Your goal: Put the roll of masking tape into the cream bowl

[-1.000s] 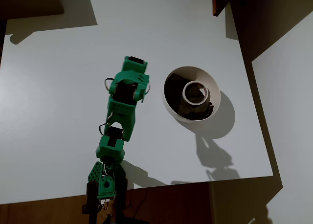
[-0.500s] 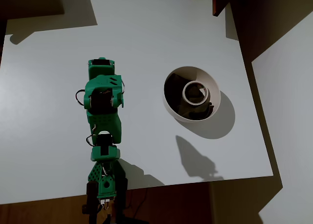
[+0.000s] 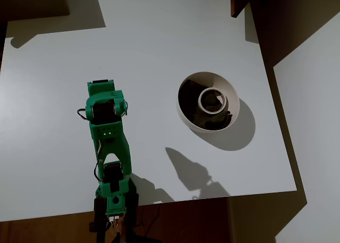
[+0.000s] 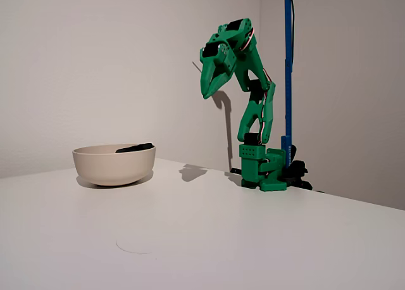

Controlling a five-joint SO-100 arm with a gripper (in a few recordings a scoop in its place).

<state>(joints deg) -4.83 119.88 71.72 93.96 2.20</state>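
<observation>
A bare test setup, likely a lab or hobby room, was suggested: a plain white tabletop (image 4: pixel 190 239) was set against unadorned white walls (image 4: pixel 95 49), and a green 3D-printed robot arm (image 4: pixel 253 113) was clamped beside a blue upright pole (image 4: pixel 288 62).

The round cream bowl (image 4: pixel 114 164) stands on the white counter (image 4: pixel 209 239) at left. The green arm (image 4: pixel 253 113) is folded high above its base at right, its jaws pointing downward, well apart from the bowl.
</observation>
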